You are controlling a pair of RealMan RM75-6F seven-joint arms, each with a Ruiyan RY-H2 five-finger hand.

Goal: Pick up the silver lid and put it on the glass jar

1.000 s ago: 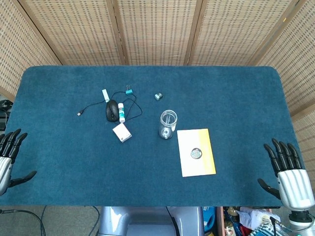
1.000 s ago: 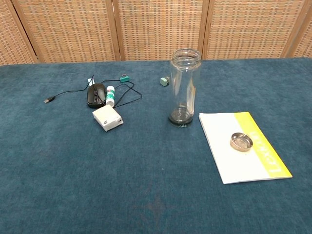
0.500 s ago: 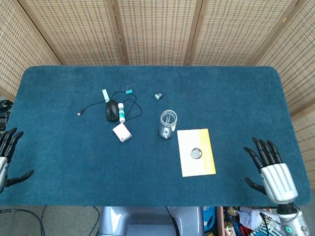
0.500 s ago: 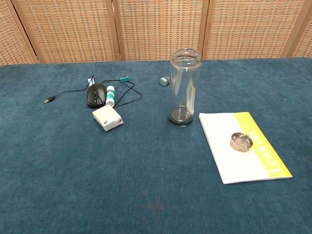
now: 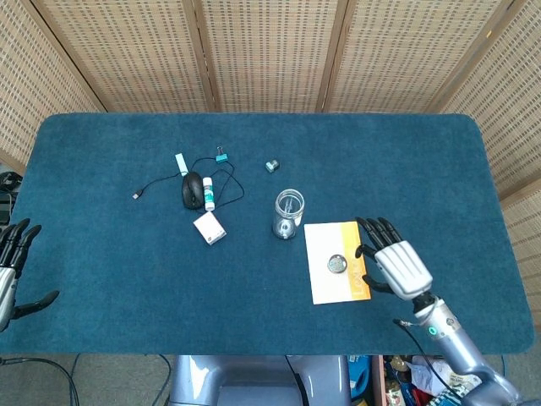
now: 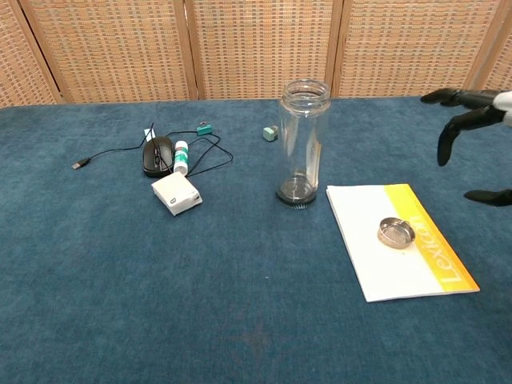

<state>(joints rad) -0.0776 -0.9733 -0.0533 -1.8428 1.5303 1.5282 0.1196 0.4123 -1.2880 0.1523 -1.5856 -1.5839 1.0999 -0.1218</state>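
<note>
The small round silver lid [image 5: 337, 264] [image 6: 396, 233] lies on a white and yellow booklet [image 5: 325, 279] [image 6: 376, 264]. Left of the booklet the clear glass jar [image 5: 288, 213] [image 6: 303, 142] stands upright with its mouth uncovered. My right hand [image 5: 391, 261] [image 6: 472, 116] hovers over the booklet's yellow right edge, just right of the lid, fingers spread and holding nothing. At the table's left front edge my left hand [image 5: 10, 271] is open and empty, far from both objects.
Left of the jar lie a black mouse [image 5: 192, 189] with its cable, a white tube [image 5: 208, 194], a white box [image 5: 210, 227], a teal clip [image 5: 221, 156] and a small grey piece [image 5: 271, 166]. The blue table [image 5: 127, 279] ends at woven screens behind.
My right hand has moved from the table's front right corner down and leftward over the booklet's right edge, entering the chest view. The left hand, lid and jar stay put.
</note>
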